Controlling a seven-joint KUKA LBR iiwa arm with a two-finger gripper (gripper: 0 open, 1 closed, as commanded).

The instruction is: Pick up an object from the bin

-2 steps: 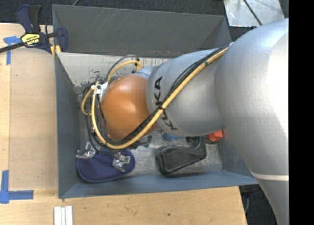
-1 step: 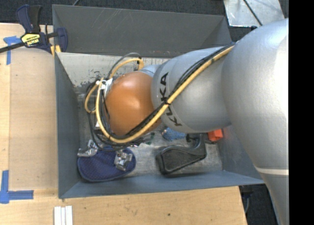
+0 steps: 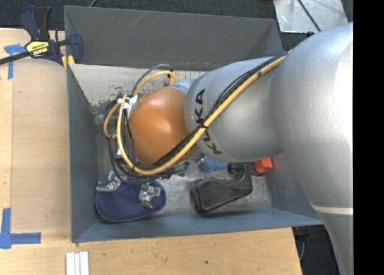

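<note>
My gripper (image 3: 131, 188) is low in the bin's front left corner, open, with its two metal fingertips (image 3: 150, 194) spread apart. They stand on the upper edge of a dark blue, rounded, fabric-like thing (image 3: 120, 209) that lies flat against the front wall. I cannot tell whether the fingertips touch it. To the right lies a black, wedge-shaped thing with a loop-like rim (image 3: 219, 196), apart from the gripper.
A small orange thing (image 3: 263, 164) and a light blue bit (image 3: 210, 164) peek out from under the arm at the right. The arm and its orange cover hide the middle of the bin. The front and left walls are close to the gripper.
</note>
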